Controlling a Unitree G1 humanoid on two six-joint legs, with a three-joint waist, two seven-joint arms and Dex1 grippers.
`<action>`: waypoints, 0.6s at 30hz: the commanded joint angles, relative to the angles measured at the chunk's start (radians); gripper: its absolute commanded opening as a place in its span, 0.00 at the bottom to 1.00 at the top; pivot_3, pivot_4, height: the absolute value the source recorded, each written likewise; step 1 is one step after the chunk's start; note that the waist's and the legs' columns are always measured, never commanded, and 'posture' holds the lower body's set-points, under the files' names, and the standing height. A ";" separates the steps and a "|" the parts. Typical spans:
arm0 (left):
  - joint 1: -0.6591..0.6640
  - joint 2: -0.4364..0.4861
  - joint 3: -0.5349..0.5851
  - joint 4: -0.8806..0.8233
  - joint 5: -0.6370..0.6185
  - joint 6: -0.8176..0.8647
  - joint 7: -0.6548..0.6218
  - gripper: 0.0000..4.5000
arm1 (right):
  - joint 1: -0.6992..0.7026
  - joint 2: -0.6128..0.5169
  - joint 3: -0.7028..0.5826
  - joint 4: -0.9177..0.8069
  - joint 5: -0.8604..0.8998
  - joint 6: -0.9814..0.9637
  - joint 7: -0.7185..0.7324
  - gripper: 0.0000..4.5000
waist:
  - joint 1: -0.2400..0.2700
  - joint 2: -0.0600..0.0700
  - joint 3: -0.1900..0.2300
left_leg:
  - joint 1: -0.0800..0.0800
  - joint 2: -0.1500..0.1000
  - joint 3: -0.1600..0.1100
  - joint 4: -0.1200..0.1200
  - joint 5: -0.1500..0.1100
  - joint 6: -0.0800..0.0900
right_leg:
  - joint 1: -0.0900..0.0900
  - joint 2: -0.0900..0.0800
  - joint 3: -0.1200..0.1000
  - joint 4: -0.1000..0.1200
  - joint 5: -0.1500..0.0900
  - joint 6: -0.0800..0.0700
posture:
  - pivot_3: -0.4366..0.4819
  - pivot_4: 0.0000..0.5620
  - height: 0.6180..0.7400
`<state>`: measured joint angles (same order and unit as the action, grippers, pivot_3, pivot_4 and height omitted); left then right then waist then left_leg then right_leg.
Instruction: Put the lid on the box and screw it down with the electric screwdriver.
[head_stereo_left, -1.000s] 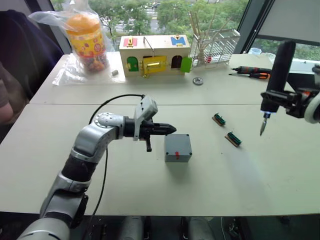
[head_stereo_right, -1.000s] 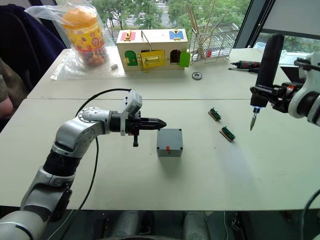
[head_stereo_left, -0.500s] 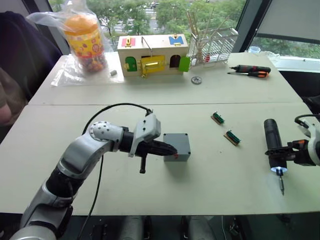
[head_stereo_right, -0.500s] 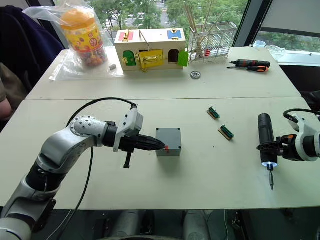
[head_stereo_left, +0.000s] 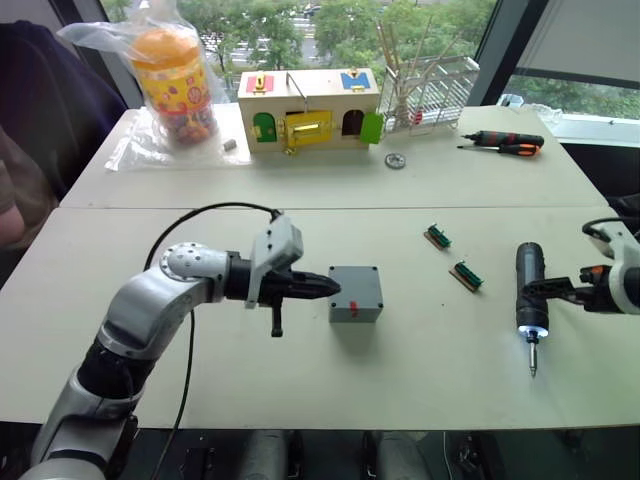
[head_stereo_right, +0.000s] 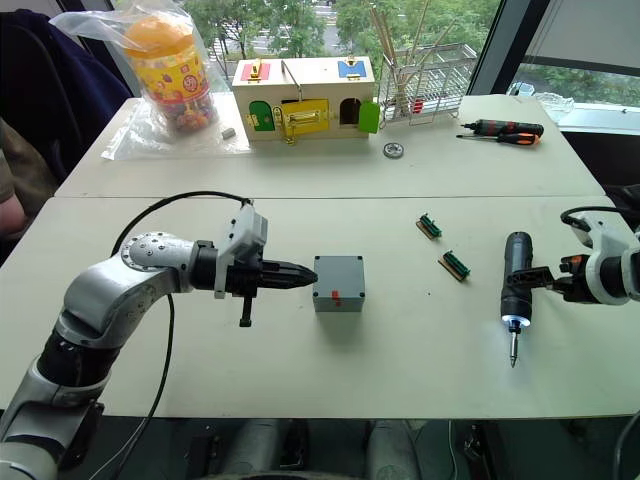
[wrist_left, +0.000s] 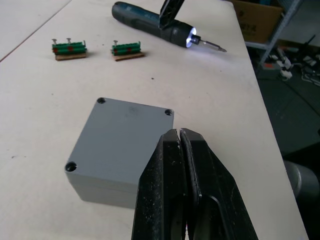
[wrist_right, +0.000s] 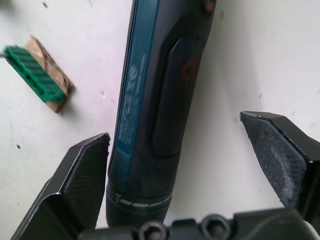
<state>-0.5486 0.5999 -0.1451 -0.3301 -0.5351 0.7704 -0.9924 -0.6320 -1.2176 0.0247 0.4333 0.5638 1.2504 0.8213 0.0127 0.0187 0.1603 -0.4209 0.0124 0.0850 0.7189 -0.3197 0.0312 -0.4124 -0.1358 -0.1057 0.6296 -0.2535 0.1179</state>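
Note:
The grey box stands mid-table, a red mark on its near side. The lid sits on top of it, with a hole at each visible corner. My left gripper is shut with nothing in it, its tips just left of the box. The electric screwdriver lies on the table to the right, its tip light on and its bit pointing towards the front edge. My right gripper is open, one finger on each side of the screwdriver's body.
Two green terminal blocks lie between box and screwdriver. At the back stand a wooden box with coloured doors, a bagged orange jar, a wire rack and a hand screwdriver. A person's sleeve is at far left.
My right arm brought the electric screwdriver down from upright in the air onto the table, and its gripper has opened. My left gripper drew back slightly leftward from the box.

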 joint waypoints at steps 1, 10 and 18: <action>-0.063 0.003 0.075 0.111 0.054 -0.063 0.072 0.00 | -0.027 -0.022 -0.118 -0.165 0.012 -0.091 0.023 0.99 | 0.000 0.000 0.000 | 0.000 0.000 0.000 0.000 0.000 -0.001 | 0.000 0.000 0.000 0.000 0.000 0.000 | 0.48 0.27 0.72; -0.054 0.066 -0.074 0.243 0.187 -0.144 -0.028 0.00 | 0.352 0.181 -0.127 -0.939 0.114 -0.285 0.071 0.99 | 0.004 -0.004 0.002 | 0.000 0.001 -0.004 -0.002 0.001 -0.002 | 0.003 0.001 -0.005 0.000 0.000 0.000 | 0.48 0.27 0.72; -0.105 -0.045 -0.228 0.383 0.323 -0.273 -0.065 0.00 | 0.395 0.331 0.113 -0.943 -0.047 -0.406 0.000 0.99 | 0.007 -0.006 0.003 | 0.001 0.000 -0.005 0.001 0.001 -0.002 | 0.004 0.001 -0.005 0.000 0.000 0.001 | 0.48 0.27 0.72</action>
<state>-0.6217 0.5576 -0.3784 0.0518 -0.2314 0.5320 -1.0454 -0.2227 -0.9018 0.1419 -0.5076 0.5361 0.8646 0.8309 0.0195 0.0130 0.1629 -0.4201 0.0122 0.0802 0.7197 -0.3185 0.0289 -0.4083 -0.1348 -0.1103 0.6298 -0.2534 0.1186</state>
